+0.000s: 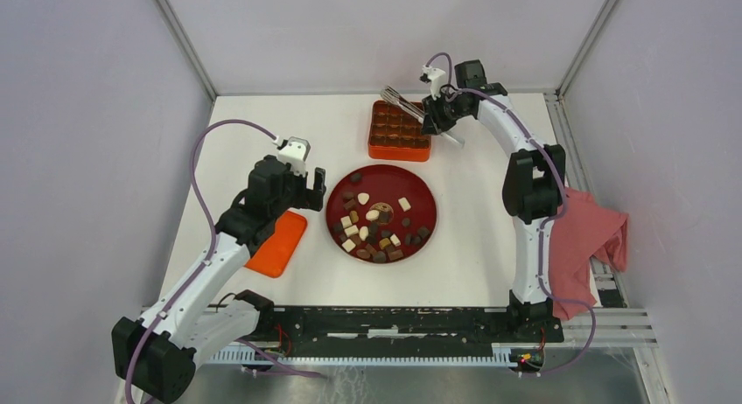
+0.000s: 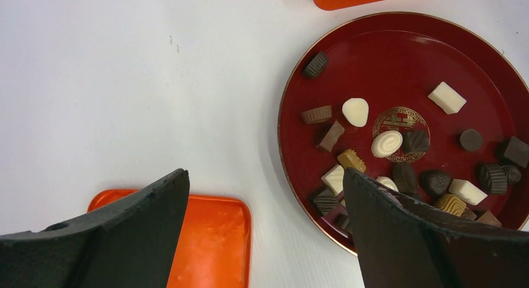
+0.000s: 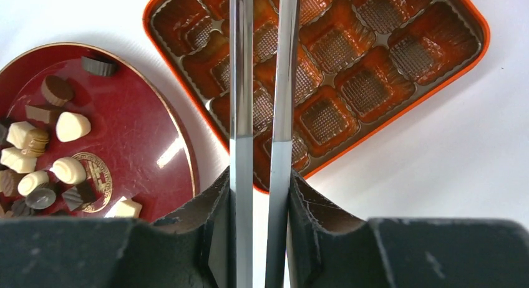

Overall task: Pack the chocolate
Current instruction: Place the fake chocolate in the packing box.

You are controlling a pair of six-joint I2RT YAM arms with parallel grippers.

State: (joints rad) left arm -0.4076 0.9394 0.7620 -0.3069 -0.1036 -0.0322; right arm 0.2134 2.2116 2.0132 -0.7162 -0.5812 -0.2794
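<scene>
A red plate [image 1: 385, 181] has an orange box [image 1: 399, 150] behind it and an orange lid [image 1: 278, 242] to its left. The left gripper [image 2: 265, 176] gapes empty at the plate's left rim. The right gripper [image 3: 259, 182] clamps metal tongs [image 3: 240, 82] behind the plate. The chocolate [image 1: 374, 227] lies on the plate.

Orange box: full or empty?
Empty, as far as visible: compartments of the orange box show bare liner; tongs partly hide some. The chocolate lies on the red plate.
</scene>
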